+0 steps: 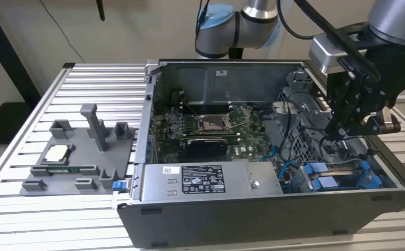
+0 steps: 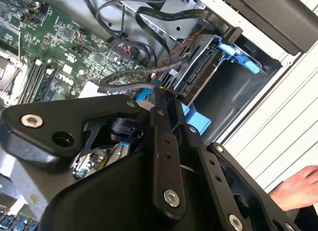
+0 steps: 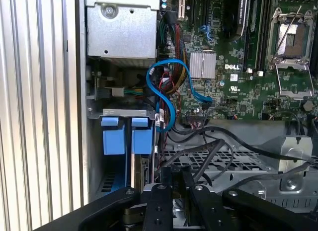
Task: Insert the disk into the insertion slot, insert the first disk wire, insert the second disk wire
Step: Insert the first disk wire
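The disk point(image 2: 199, 71) sits in the insertion slot point(image 1: 307, 180) at the near right corner of the open computer case, its blue carrier tabs point(image 3: 113, 136) at the slot's mouth. In the first wrist view the disk's edge point(image 3: 145, 167) shows just behind those tabs. My gripper point(image 1: 335, 133) hangs inside the case above the slot. Its fingers point(image 2: 164, 141) are closed on the end of a dark braided disk wire point(image 2: 124, 81), a short way from the disk's connector edge. The gripper point(image 3: 178, 174) stands over the perforated cage, with the black wire point(image 3: 211, 147) running up into it.
A grey power-supply box point(image 1: 210, 179) lies along the case's front and the green motherboard point(image 1: 202, 125) behind it. A blue cable point(image 3: 166, 89) loops near the slot. A grey fixture tray point(image 1: 77, 157) rests on the slatted table. A person's hand point(image 2: 298, 186) is beside the case.
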Robot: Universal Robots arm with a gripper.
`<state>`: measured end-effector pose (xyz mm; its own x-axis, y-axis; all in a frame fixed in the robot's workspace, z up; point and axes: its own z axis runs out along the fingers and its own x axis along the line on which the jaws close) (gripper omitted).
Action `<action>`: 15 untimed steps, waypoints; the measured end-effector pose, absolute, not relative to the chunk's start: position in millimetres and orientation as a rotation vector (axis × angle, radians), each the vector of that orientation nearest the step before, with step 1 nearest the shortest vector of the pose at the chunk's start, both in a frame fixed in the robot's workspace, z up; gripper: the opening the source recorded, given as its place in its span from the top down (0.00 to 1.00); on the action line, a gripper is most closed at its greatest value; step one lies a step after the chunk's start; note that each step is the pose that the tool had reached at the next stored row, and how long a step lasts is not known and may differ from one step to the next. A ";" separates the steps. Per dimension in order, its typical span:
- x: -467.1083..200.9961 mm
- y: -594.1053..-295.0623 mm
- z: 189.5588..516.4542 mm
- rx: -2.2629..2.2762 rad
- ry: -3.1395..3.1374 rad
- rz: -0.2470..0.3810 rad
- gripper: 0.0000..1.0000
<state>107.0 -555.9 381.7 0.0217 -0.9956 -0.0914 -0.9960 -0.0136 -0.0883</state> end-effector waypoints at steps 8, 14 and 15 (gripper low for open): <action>109.3 -555.9 379.0 -2.153 2.115 0.000 0.81; 113.2 -556.2 375.8 -2.160 2.120 -0.010 0.81; 113.9 -556.3 375.2 -2.161 2.121 -0.012 0.81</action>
<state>113.9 -556.3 375.2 0.0216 -0.9970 -0.0737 -0.9962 -0.0152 -0.0861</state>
